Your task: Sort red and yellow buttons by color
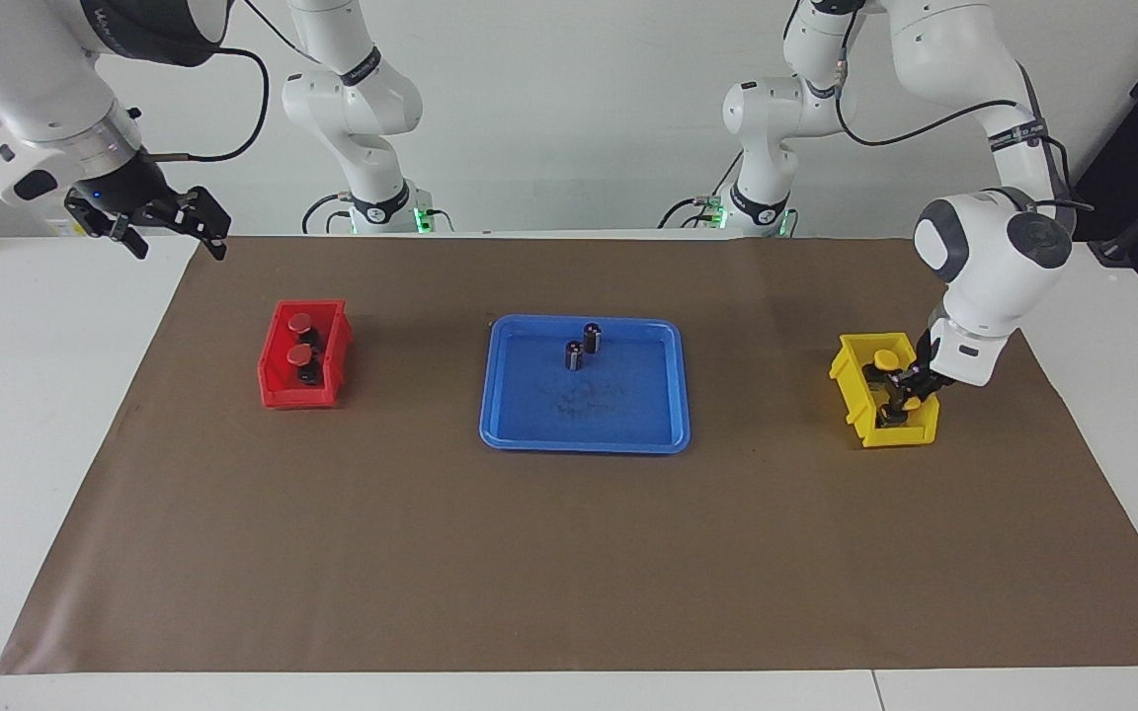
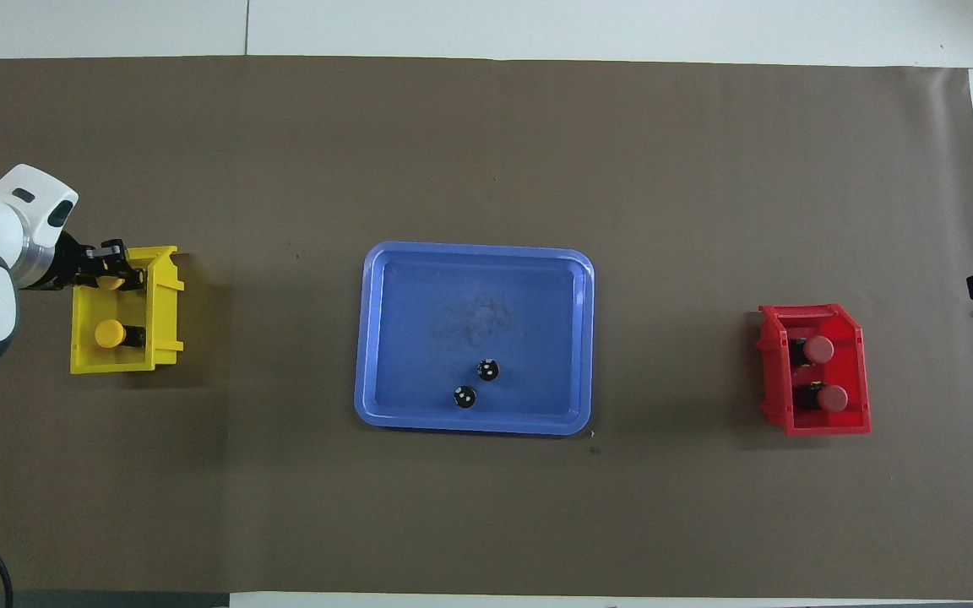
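Note:
Two red buttons (image 1: pixel 302 322) (image 1: pixel 299 353) lie in the red bin (image 1: pixel 278 387) toward the right arm's end; they also show in the overhead view (image 2: pixel 818 348) (image 2: pixel 831 397). The yellow bin (image 1: pixel 851 380) toward the left arm's end holds one yellow button (image 1: pixel 887 358) lying loose (image 2: pixel 108 334). My left gripper (image 1: pixel 910 387) reaches down into this bin at a second yellow button (image 1: pixel 911 403), whose cap shows partly under it (image 2: pixel 111 283). My right gripper (image 1: pixel 171 235) is open and empty, raised over the mat's edge at the right arm's end.
A blue tray (image 1: pixel 584 441) sits mid-table on the brown mat, with two dark cylinders (image 1: pixel 592 338) (image 1: pixel 574 355) standing in its part nearer the robots. The tray (image 2: pixel 453 295) and the cylinders (image 2: pixel 487 369) (image 2: pixel 464 396) also show from overhead.

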### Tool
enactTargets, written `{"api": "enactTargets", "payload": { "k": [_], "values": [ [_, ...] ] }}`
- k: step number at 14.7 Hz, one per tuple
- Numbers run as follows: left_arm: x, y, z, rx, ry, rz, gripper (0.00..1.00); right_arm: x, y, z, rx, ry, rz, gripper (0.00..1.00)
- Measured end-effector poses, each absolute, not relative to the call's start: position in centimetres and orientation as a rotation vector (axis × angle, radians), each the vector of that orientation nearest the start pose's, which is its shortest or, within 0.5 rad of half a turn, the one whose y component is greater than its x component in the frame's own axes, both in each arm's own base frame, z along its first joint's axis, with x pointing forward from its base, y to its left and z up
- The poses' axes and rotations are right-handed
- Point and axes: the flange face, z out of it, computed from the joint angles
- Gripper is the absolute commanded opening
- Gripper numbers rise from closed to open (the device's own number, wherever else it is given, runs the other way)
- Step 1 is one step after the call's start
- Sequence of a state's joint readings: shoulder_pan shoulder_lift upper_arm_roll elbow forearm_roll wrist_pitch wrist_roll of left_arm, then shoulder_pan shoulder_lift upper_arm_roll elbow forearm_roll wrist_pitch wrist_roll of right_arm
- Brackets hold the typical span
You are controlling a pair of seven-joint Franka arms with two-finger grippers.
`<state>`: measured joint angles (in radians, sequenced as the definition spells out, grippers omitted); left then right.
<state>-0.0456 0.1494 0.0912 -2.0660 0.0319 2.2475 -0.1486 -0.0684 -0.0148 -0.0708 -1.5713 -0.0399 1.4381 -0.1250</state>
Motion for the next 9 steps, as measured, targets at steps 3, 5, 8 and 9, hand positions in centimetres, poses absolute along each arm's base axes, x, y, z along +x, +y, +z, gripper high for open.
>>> {"api": "enactTargets", "payload": {
  "k": [3, 5, 8, 9],
  "values": [
    [57.6, 2.6, 36.5, -3.093, -0.225, -0.054, 1.0, 53.0, -7.6, 62.2, -3.159, 0.016, 0.195, 1.0],
    [57.6, 2.6, 36.9, -3.093, -0.218, -0.061, 1.0, 53.0, -7.5, 62.2, -3.159, 0.014, 0.195, 1.0],
    [58.0, 2.7, 38.9, -3.094, -0.175, -0.05, 1.0, 53.0, -7.5, 62.2, -3.159, 0.014, 0.195, 1.0],
    [58.1, 2.8, 40.0, -3.094, -0.141, -0.019, 1.0, 53.0, -7.5, 62.2, -3.159, 0.014, 0.195, 1.0]
  ]
}}
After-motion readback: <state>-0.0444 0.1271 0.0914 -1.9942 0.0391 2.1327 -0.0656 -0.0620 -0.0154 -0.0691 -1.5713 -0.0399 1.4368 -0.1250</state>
